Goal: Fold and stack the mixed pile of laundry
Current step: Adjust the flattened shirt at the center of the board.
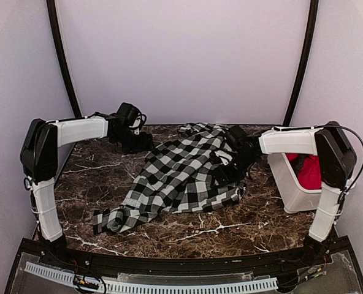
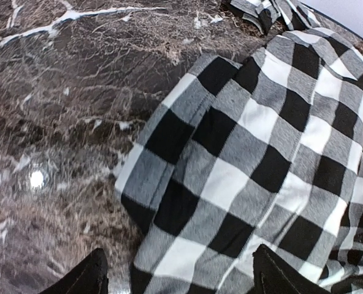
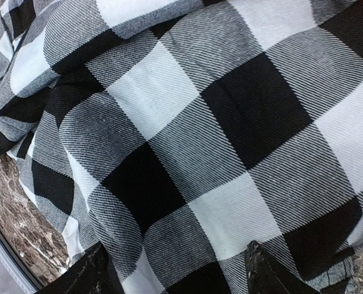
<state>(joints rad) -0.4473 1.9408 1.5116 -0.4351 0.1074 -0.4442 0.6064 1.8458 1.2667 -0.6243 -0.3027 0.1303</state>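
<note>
Left gripper hovers over the checked garment's far-left edge, fingers spread and empty. The garment lies rumpled mid-table. Right gripper hangs over its right side, also spread and empty. The red garment sits in a white bin. Folding looks barely begun; next, grasp an edge. Dark marbled table, pale walls.

The spread garment lies across the middle of the tabletop; the bin stands at its right edge; the second garment sits inside the bin.
</note>
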